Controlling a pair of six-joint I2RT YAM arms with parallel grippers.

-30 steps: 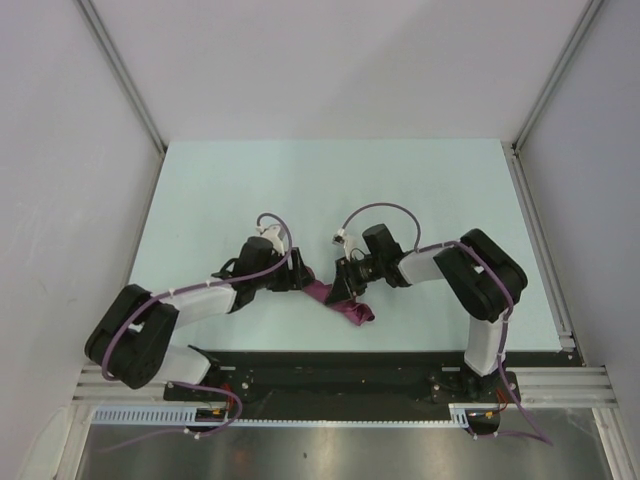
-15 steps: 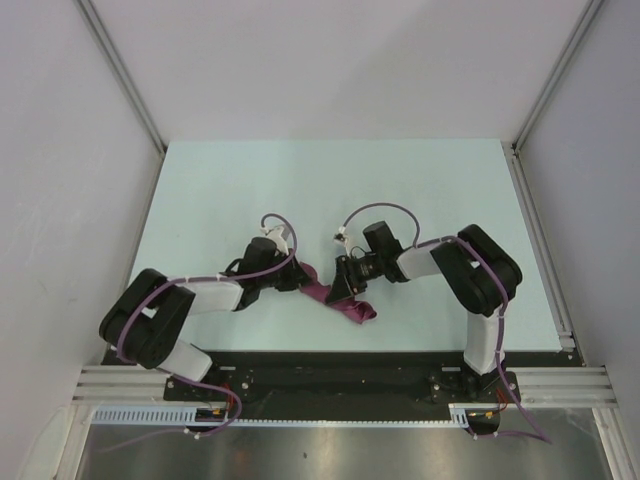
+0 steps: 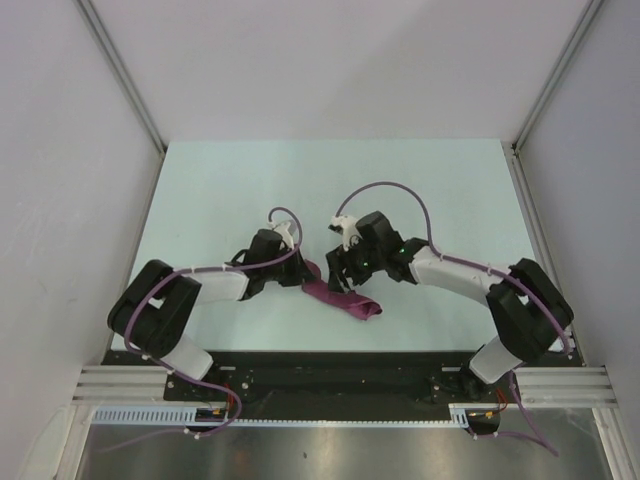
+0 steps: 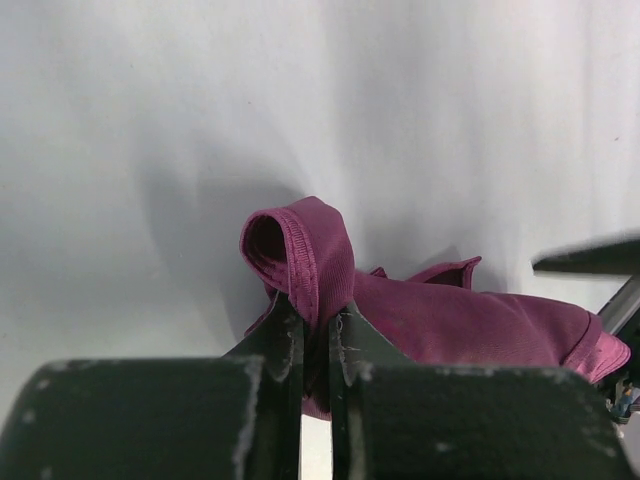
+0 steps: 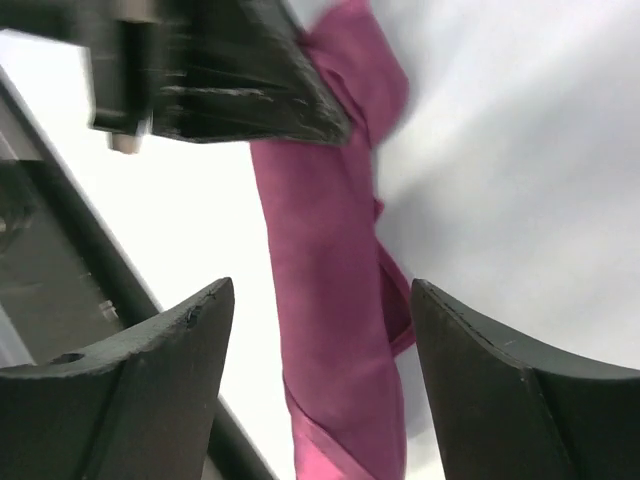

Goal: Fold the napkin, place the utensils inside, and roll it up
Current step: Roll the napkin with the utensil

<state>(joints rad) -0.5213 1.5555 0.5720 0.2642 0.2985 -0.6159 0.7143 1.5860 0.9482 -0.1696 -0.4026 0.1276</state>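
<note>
Bright, diffuse overhead lighting. A soft shadow lies beside the napkin [image 4: 310,250]. The right wrist view is blurred; the top view is sharp.

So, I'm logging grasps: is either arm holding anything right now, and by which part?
The left gripper pinches the napkin by a looped hem at one end. The right gripper is open over the napkin, holding nothing.

Centre of frame, a bit low: thin magenta-purple cloth napkin [image 3: 348,301], bunched into a narrow strip, lies diagonal on the pale mint flat table [image 3: 220,190], from upper left to lower right. Black left gripper [image 3: 305,276] is at its upper-left end. Black right gripper [image 3: 338,280] is over its middle approx. Open or closed: cannot tell here. Thin purple cables [image 3: 385,186] loop over both arms.
</note>
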